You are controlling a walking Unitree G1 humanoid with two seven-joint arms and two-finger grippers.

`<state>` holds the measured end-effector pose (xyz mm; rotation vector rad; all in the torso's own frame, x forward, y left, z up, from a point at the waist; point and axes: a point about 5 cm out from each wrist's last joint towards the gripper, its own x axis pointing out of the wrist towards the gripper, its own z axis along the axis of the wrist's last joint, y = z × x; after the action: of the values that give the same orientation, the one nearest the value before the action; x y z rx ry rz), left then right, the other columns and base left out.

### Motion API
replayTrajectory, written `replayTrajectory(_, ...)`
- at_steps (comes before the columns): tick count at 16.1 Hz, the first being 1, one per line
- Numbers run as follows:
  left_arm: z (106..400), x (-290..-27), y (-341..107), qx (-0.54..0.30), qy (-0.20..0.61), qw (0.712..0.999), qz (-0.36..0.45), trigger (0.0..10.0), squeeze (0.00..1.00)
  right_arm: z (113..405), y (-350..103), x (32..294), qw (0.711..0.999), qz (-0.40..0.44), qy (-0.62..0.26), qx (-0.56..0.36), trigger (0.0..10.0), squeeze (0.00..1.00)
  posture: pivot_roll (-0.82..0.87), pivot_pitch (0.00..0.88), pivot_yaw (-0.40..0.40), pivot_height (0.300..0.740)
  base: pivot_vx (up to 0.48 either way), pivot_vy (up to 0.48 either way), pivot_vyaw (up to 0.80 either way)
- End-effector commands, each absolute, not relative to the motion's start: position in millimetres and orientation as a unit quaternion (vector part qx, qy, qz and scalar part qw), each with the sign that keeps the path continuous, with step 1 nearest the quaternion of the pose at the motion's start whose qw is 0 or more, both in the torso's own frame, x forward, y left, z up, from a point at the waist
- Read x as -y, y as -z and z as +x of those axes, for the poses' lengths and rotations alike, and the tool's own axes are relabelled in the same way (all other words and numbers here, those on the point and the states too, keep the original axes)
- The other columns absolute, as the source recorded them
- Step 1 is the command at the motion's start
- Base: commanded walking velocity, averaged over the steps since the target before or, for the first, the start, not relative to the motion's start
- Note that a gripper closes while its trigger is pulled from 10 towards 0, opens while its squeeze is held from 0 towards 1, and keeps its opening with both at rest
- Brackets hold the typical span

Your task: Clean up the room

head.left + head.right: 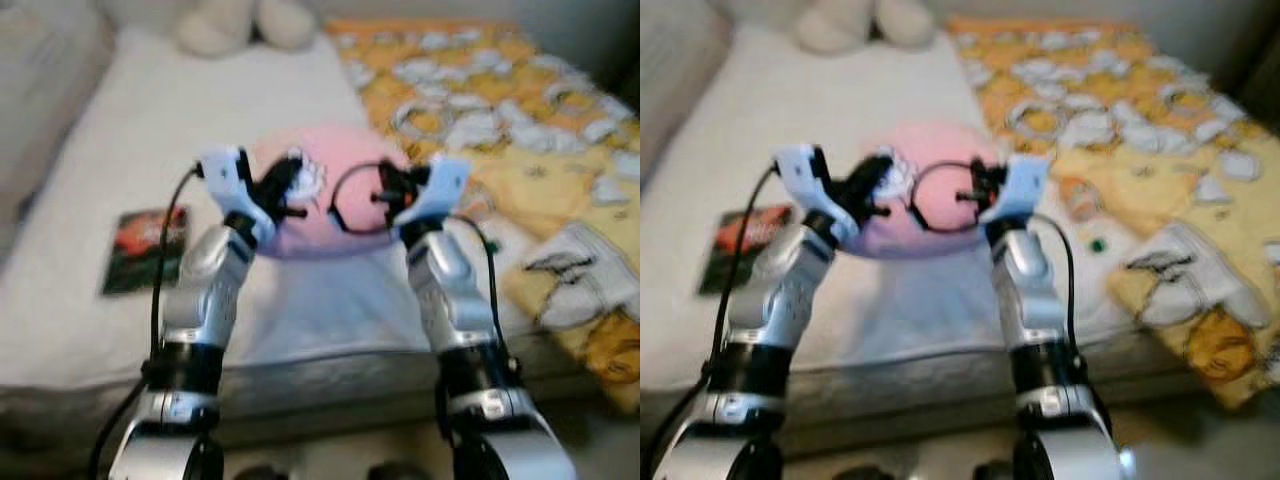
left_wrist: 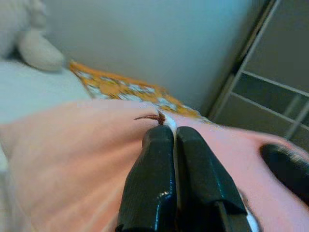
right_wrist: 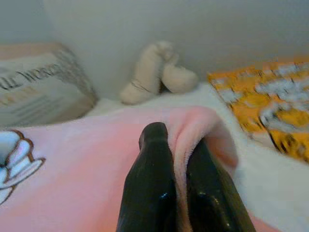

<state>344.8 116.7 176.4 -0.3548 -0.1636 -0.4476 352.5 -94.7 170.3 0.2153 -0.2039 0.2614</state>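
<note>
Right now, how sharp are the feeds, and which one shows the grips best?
Both eye views are motion-blurred and soft; the book is unreadable. Wrist views are clearer up close: left gripper and right gripper each pinch the pink cushion; backgrounds there blur.

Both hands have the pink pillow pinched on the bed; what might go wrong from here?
1. The left hand and right hand each pinch only a thin fold of the pink pillow, so the fabric may slip out when lifted.
2. A book lies on the white sheet beside the left arm; a swing that way may knock it.
</note>
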Motion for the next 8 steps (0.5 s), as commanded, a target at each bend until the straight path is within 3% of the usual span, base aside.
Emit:
replayTrajectory(1,346.0,-115.4,-186.8,0.109,0.216,0.957,-0.159,0.0,0.00,353.4,-183.0,108.2,0.980,0.072,-0.108,0.148,0.0,0.00,-0.04,0.000,0.020,0.736,0.000,0.480,0.00)
replayTrajectory(3,348.5,-124.3,-197.2,0.144,0.177,0.964,-0.138,0.0,0.00,354.4,-183.7,108.2,0.979,0.078,-0.113,0.148,0.0,0.00,-0.04,0.000,0.019,0.736,0.000,0.480,0.00)
replayTrajectory(8,354.4,-137.3,-197.0,0.143,0.125,0.972,-0.136,0.0,0.00,356.8,-170.9,109.3,0.980,0.118,-0.109,0.113,0.0,0.00,-0.04,0.000,0.018,0.736,0.000,0.480,0.00)
